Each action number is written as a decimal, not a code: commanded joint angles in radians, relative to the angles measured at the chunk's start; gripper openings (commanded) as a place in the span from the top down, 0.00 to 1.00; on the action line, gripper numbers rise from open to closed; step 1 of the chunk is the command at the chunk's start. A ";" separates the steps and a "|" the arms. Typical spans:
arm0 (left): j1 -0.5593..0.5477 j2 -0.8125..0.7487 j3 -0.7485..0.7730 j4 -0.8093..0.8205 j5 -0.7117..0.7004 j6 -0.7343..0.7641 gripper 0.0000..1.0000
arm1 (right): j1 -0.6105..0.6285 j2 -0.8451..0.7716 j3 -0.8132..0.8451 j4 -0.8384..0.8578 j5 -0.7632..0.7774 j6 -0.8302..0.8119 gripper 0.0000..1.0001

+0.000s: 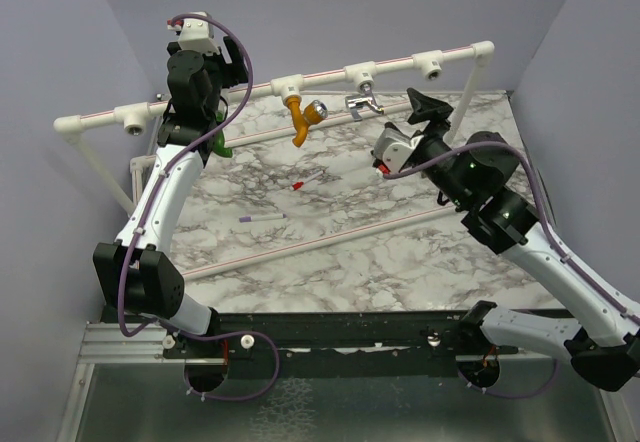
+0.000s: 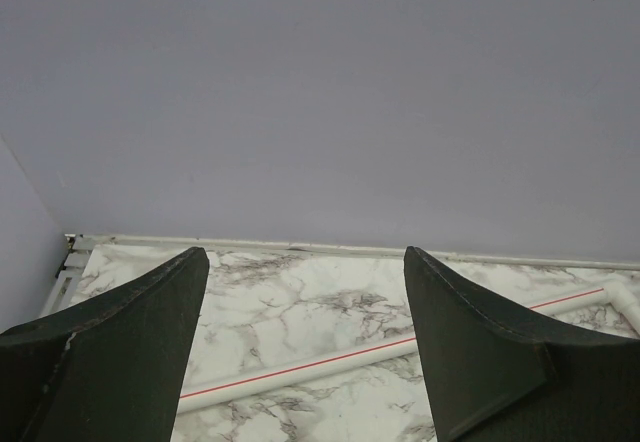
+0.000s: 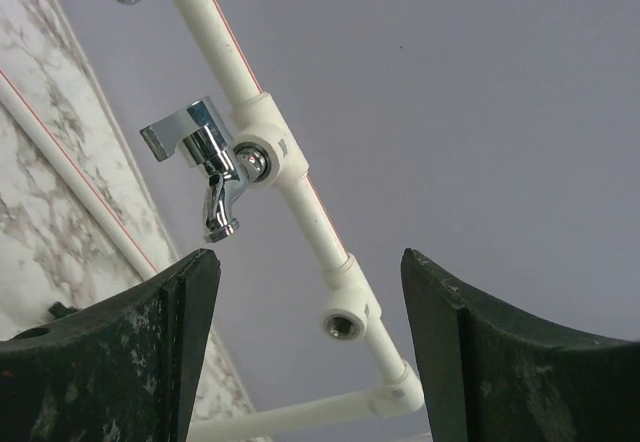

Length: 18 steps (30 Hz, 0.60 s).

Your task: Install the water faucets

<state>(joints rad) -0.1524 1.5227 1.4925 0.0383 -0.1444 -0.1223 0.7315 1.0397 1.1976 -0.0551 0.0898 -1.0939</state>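
The mustard-orange faucet (image 1: 303, 117) hangs from a tee joint (image 1: 290, 89) on the white pipe rail. The grey metal faucet (image 1: 362, 102) sits in the neighbouring tee (image 1: 360, 71); it also shows in the right wrist view (image 3: 212, 174). The green faucet (image 1: 222, 147) peeks out from behind my left arm, mostly hidden. My left gripper (image 1: 221, 56) is open and empty (image 2: 305, 252), close beside it. My right gripper (image 1: 427, 108) is open and empty (image 3: 308, 254), facing an empty tee (image 3: 345, 322) a little way off.
An empty tee (image 1: 133, 119) is at the rail's left end, another (image 1: 430, 60) at the right. A red-tipped stick (image 1: 300, 184) and a purple stick (image 1: 262, 218) lie on the marble table (image 1: 400, 262). Pipes of the rail's frame lie across it, one under the left gripper (image 2: 300, 367).
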 commanded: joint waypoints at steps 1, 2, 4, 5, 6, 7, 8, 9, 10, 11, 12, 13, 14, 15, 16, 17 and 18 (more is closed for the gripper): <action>0.011 0.104 -0.091 -0.262 -0.001 0.016 0.20 | 0.003 0.039 -0.013 -0.014 -0.040 -0.284 0.22; 0.012 0.105 -0.092 -0.262 -0.001 0.016 0.20 | 0.005 0.048 -0.014 0.002 -0.047 -0.306 0.22; 0.012 0.106 -0.091 -0.262 -0.001 0.016 0.20 | 0.006 0.067 -0.014 0.033 -0.056 -0.345 0.22; 0.012 0.106 -0.090 -0.262 -0.001 0.016 0.20 | 0.010 0.079 -0.013 0.044 -0.055 -0.363 0.23; 0.012 0.106 -0.090 -0.262 -0.002 0.017 0.20 | 0.015 0.091 -0.010 0.046 -0.049 -0.384 0.22; 0.012 0.106 -0.090 -0.262 -0.003 0.017 0.20 | 0.022 0.106 -0.008 0.046 -0.037 -0.403 0.22; 0.013 0.106 -0.091 -0.262 -0.003 0.019 0.20 | 0.031 0.119 -0.008 0.047 -0.021 -0.426 0.22; 0.013 0.106 -0.091 -0.262 -0.004 0.019 0.20 | 0.041 0.134 -0.010 0.069 -0.003 -0.449 0.23; 0.013 0.106 -0.090 -0.262 -0.004 0.019 0.20 | 0.049 0.146 -0.012 0.081 0.010 -0.466 0.23; 0.013 0.106 -0.090 -0.262 -0.004 0.019 0.20 | 0.055 0.159 -0.011 0.089 0.020 -0.478 0.22; 0.013 0.107 -0.090 -0.262 -0.004 0.018 0.20 | 0.062 0.173 -0.010 0.096 0.030 -0.485 0.22; 0.013 0.107 -0.090 -0.262 -0.003 0.018 0.20 | 0.067 0.185 -0.009 0.105 0.042 -0.493 0.23; 0.012 0.108 -0.090 -0.262 -0.001 0.018 0.20 | 0.071 0.198 -0.009 0.118 0.055 -0.502 0.23; 0.013 0.108 -0.090 -0.261 -0.001 0.017 0.20 | 0.073 0.210 -0.012 0.135 0.070 -0.513 0.23; 0.013 0.108 -0.090 -0.261 -0.001 0.018 0.20 | 0.074 0.222 -0.015 0.154 0.090 -0.527 0.24; 0.013 0.108 -0.090 -0.261 -0.001 0.018 0.20 | 0.075 0.236 -0.018 0.182 0.118 -0.539 0.24; 0.013 0.107 -0.090 -0.262 -0.001 0.017 0.20 | 0.076 0.251 -0.018 0.205 0.149 -0.553 0.25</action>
<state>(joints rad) -0.1520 1.5261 1.4960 0.0380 -0.1444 -0.1219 0.8001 1.2507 1.1915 0.0441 0.1177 -1.5375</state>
